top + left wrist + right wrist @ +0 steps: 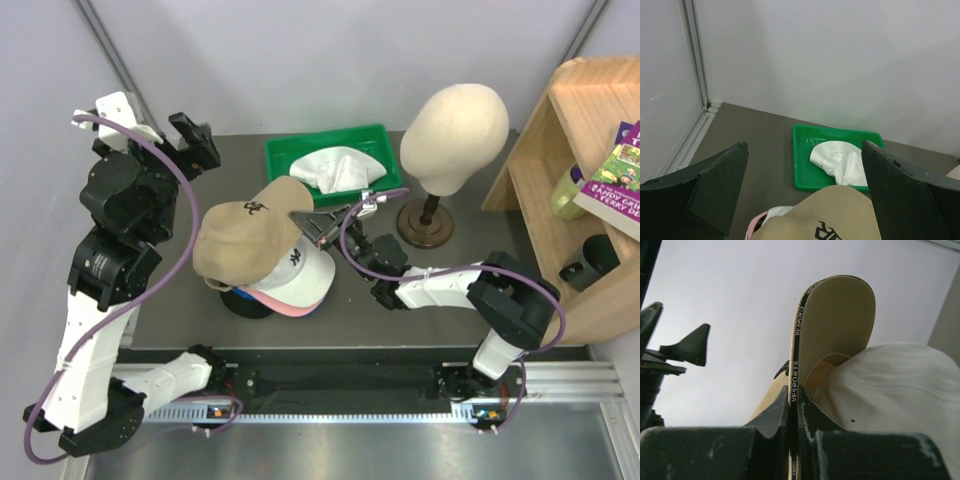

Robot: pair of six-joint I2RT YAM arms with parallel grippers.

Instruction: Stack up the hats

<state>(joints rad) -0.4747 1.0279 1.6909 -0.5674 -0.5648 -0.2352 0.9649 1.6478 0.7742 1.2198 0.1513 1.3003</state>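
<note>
A tan hat (245, 235) with a dark logo lies tilted on top of a pile of hats: a white one with a dark logo (305, 268), a pink one (285, 309) and a black one (243, 301) at the bottom. My right gripper (318, 225) is shut on the tan hat's brim. In the right wrist view the brim (840, 320) stands on edge between the closed jaws of that gripper (796, 396), with the white hat (895, 390) beside it. My left gripper (195, 140) hangs open and holds nothing, above and behind the pile. The left wrist view shows the tan hat (840, 215) below the left gripper (805, 147).
A green tray (280, 155) at the back holds a crumpled white fabric piece (335, 168); the left wrist view also shows the tray (802, 150). A cream mannequin head (455, 125) on a round stand (425, 225) is right of it. A wooden shelf (560, 150) with books fills the right side.
</note>
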